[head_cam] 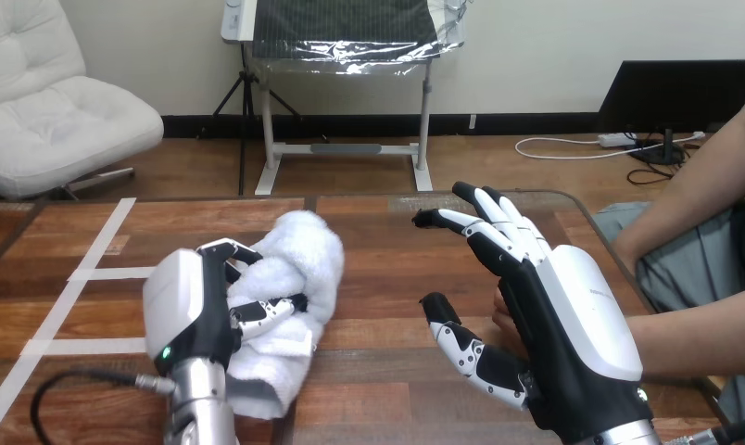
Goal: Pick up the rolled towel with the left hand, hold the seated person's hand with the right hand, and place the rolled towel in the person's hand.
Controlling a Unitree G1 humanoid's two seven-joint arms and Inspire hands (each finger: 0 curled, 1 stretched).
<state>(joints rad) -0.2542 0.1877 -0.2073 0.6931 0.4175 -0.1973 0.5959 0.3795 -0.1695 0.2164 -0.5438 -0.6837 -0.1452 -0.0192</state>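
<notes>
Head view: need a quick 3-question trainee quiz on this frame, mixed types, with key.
1. True or false: the left hand has its fingers curled round the rolled towel.
2. Pick one. The right hand is: A) open, fingers straight; B) shut and empty; C) shut on the towel.
3. Fill in: the person's hand is mostly hidden behind the robot's ___ hand.
Key: 1 true. 2 A. 3 right.
</notes>
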